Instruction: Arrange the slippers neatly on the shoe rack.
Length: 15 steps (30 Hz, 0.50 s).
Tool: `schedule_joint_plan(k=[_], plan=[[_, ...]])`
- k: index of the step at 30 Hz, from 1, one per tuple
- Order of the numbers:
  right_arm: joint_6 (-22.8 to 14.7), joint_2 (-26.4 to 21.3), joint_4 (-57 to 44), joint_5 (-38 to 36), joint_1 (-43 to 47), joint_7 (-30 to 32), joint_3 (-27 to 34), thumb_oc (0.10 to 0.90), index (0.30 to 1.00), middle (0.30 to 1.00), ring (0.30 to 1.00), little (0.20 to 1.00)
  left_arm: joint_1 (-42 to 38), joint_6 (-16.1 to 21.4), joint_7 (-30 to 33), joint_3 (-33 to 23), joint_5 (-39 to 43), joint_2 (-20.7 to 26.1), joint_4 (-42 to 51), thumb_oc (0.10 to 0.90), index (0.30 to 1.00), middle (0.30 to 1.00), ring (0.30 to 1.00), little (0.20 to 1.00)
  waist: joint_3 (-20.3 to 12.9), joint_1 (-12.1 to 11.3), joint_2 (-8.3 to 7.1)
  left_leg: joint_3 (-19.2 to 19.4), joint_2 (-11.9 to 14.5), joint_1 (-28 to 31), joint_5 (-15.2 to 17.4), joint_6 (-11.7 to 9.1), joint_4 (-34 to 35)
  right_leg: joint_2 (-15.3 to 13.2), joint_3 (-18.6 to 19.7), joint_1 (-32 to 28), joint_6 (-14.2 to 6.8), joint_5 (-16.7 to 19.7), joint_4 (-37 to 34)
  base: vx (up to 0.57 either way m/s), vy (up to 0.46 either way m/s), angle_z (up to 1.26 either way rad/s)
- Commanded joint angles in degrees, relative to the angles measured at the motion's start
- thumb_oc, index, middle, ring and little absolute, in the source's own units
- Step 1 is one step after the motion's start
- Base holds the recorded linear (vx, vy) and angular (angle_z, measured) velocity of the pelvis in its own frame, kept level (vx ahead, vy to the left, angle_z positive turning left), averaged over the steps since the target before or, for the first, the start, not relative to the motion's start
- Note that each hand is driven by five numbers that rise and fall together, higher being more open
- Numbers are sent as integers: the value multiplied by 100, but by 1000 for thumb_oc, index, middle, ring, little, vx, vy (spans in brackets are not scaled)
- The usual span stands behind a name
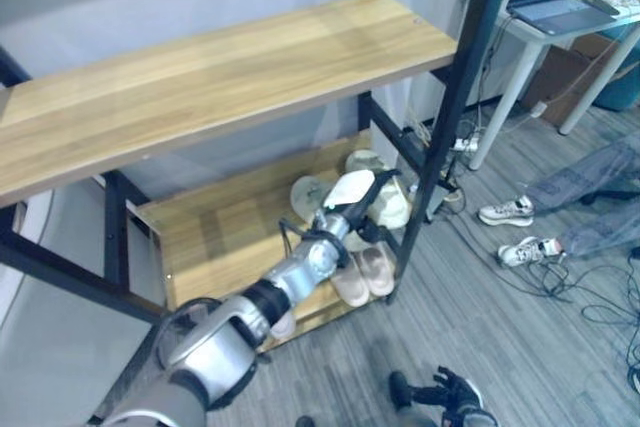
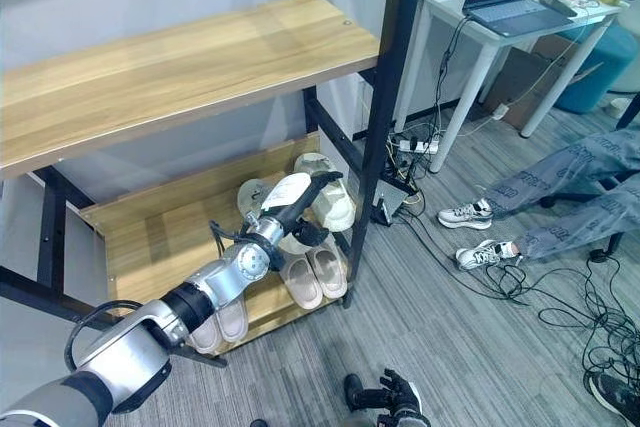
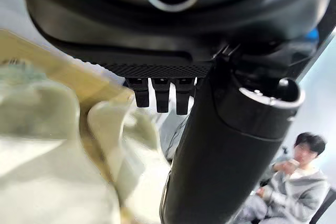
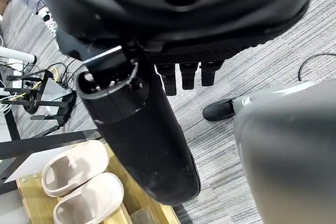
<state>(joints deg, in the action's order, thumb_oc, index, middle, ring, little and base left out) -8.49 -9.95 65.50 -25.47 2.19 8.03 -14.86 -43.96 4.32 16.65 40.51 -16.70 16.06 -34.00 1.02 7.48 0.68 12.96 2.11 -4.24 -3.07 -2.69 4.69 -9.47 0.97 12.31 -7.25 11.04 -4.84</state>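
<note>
On the shoe rack's lower wooden shelf (image 1: 215, 232) two pale green slippers (image 1: 392, 205) lie loosely at the right end. A beige pair (image 1: 365, 272) stands side by side at the front edge, also in the right wrist view (image 4: 79, 182). Another pinkish slipper (image 2: 225, 322) sits further left under my arm. My left hand (image 1: 345, 209) reaches into the shelf and hovers over the pale green slippers (image 3: 121, 150), fingers straight, holding nothing. My right hand (image 1: 445, 392) hangs low over the floor, relaxed.
The rack's top shelf (image 1: 220, 77) overhangs the lower one, and a black post (image 1: 450, 117) stands right beside my left hand. A seated person's white sneakers (image 1: 507, 212) and loose cables (image 1: 580, 292) lie on the floor to the right. A white desk (image 1: 560, 22) carries a laptop.
</note>
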Motion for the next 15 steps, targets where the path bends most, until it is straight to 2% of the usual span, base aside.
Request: schedule_joint_plan(k=[1, 6, 10, 14, 15], plan=[[-425, -108, -52, -83, 170, 65, 98, 800, 900, 900, 900, 900, -486, 700, 920, -1057, -366, 270, 1020, 800, 900, 900, 900, 900, -90, -196, 131, -624, -54, -67, 462, 55, 31, 435, -628, -326, -63, -855, 80, 0, 0, 0], [-401, -32, -28, -89, 200, 93, 163, 800, 900, 900, 900, 900, -35, 635, 1068, -1445, -424, 497, 1352, 800, 900, 900, 900, 900, -118, -279, 105, -644, -70, -39, 470, 62, 31, 421, -654, -372, -56, -871, 90, 15, 13, 5], [-357, 16, -30, -41, 224, 103, 135, 800, 900, 900, 900, 900, 310, 534, 1065, -1685, -262, 435, 1176, 800, 900, 900, 900, 900, -133, -326, 86, -654, -76, -31, 466, 66, 31, 415, -670, -375, -43, -863, 83, 5, 3, 1], [-287, 29, -37, -21, 235, 106, 126, 800, 900, 900, 900, 900, 514, 403, 992, -1803, 7, 268, 624, 800, 900, 900, 900, 900, -135, -347, 77, -658, -83, -51, 458, 72, 31, 414, -682, -355, -35, -835, 53, 0, 0, 0], [-264, 19, -42, -25, 229, 89, 104, 800, 900, 900, 900, 900, 541, 338, 979, -1788, 143, 190, 213, 800, 900, 900, 900, 900, -130, -334, 71, -651, -82, -58, 449, 74, 31, 414, -667, -342, -33, -824, 48, 0, 0, 0]])
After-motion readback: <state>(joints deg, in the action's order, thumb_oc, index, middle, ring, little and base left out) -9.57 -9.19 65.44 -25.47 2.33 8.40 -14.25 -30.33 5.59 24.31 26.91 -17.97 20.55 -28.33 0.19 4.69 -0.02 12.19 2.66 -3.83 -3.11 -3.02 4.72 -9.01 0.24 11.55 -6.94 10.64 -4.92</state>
